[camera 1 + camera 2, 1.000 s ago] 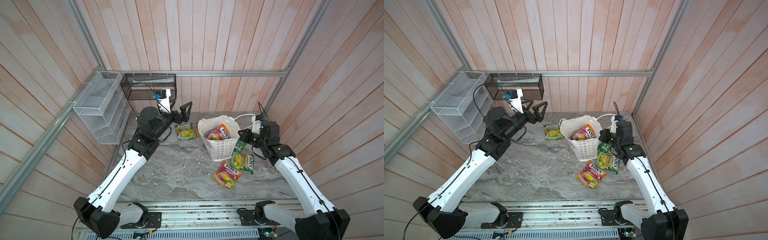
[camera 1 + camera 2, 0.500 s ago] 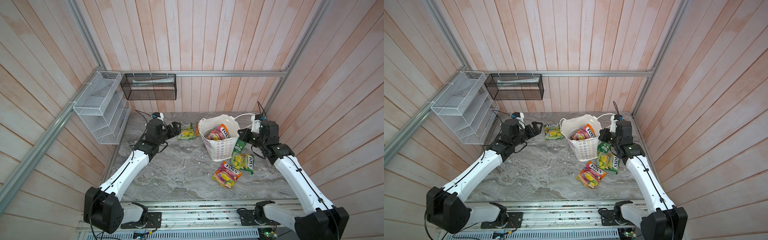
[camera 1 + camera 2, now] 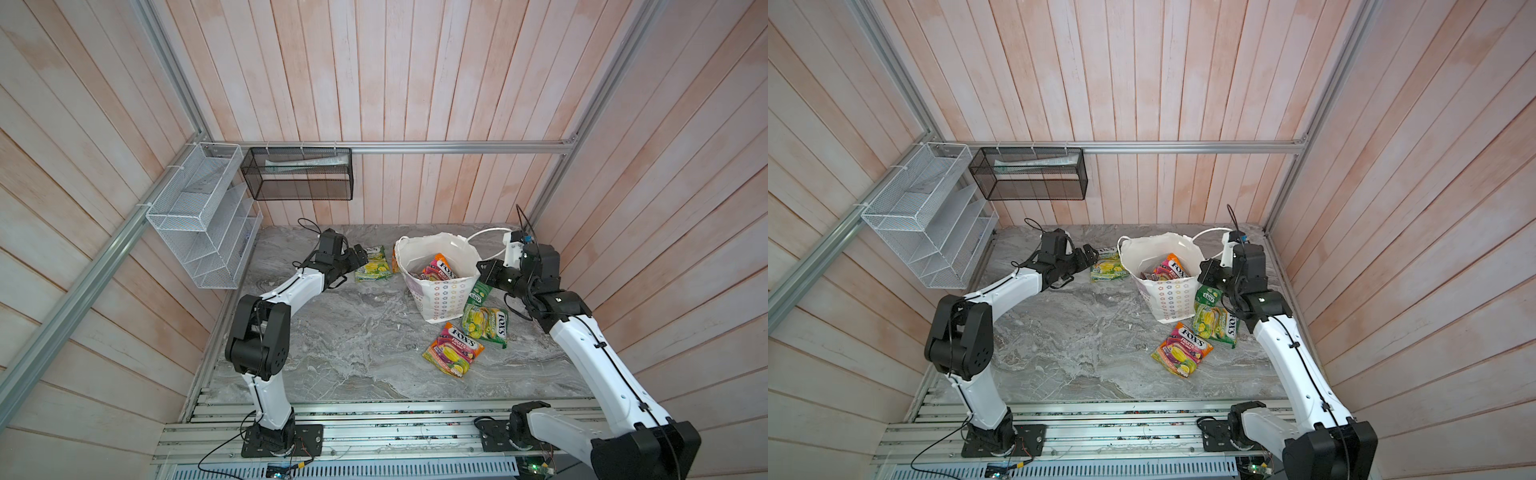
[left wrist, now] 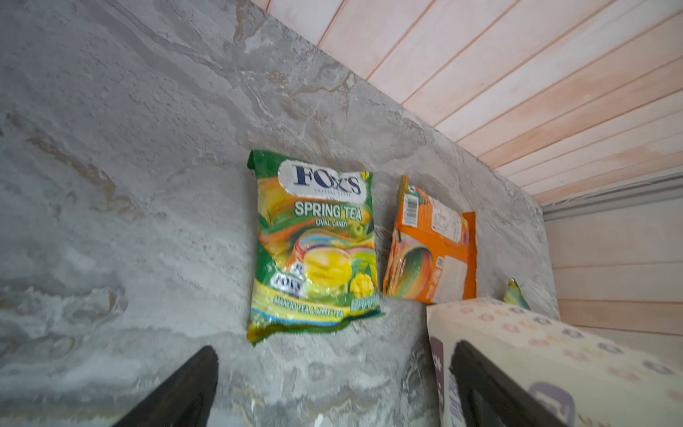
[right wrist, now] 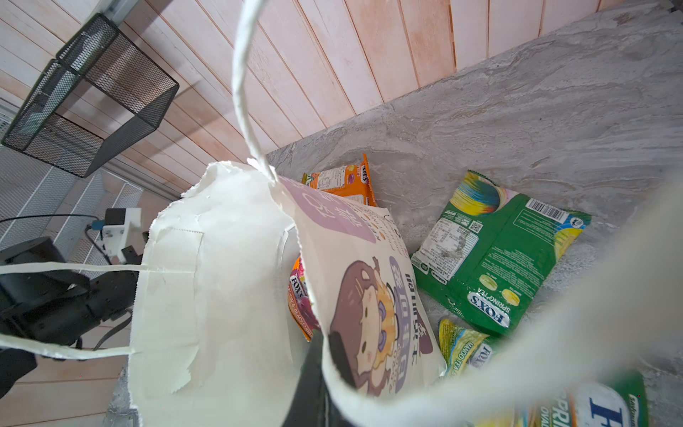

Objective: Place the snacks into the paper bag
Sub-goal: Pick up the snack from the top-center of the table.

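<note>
At far centre of the bench [image 3: 332,332] the paper bag [image 3: 440,299] stands upright, pink snack pouch [image 3: 438,268] inside; right pincer [image 3: 484,268] pinches its right rim. Spread wide, left pincer [image 4: 334,355] sits just left of green tea pouch [image 4: 314,244]; two pouches [image 3: 453,349] lie near-right of bag.

Pretty colourful scene tbh: the paper bag [image 3: 441,293] is done in white, with pastel flowers dotted over its side, and a brown-haired cartoon girl and a purple label are printed on the front. The Spring Tea pouch [image 4: 314,244] is covered in green and yellow, with navy lettering set on a white oval, and the orange pouch [image 4: 432,255] carries a white panel. An orange-pink pouch [image 3: 453,350] is set off against the grey, veined marble tabletop [image 3: 332,345], and the walls [image 3: 415,83] are planked in pale pink.
</note>
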Action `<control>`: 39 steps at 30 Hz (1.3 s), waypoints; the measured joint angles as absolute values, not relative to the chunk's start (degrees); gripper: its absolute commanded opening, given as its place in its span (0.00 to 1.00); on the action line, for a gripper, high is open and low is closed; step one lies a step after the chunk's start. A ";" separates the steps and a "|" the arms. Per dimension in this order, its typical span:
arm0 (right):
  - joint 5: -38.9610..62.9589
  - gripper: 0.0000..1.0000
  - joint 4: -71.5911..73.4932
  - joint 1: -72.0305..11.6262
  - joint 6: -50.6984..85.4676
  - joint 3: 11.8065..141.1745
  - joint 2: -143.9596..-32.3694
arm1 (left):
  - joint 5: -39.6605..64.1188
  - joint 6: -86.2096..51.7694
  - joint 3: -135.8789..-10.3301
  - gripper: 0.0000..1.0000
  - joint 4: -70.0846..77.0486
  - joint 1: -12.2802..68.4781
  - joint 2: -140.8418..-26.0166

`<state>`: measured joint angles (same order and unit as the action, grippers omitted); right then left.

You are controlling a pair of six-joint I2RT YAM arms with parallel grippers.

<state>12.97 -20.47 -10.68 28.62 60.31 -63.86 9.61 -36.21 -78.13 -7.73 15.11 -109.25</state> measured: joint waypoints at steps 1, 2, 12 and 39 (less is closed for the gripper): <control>12.95 0.00 -20.60 -10.68 28.56 60.29 -63.72 | 10.33 -35.55 -79.35 1.00 -7.88 14.57 -110.74; 12.95 0.00 -20.64 -10.66 28.47 60.20 -63.59 | 11.18 -34.68 -81.14 1.00 -8.19 14.00 -112.71; 13.15 0.00 -20.62 -10.35 28.40 59.68 -63.16 | 16.99 -28.23 -94.04 0.97 -12.23 12.38 -125.51; 15.75 0.00 -20.67 -9.65 29.56 59.68 -63.09 | 20.27 -25.54 -108.01 0.44 -16.67 12.45 -138.67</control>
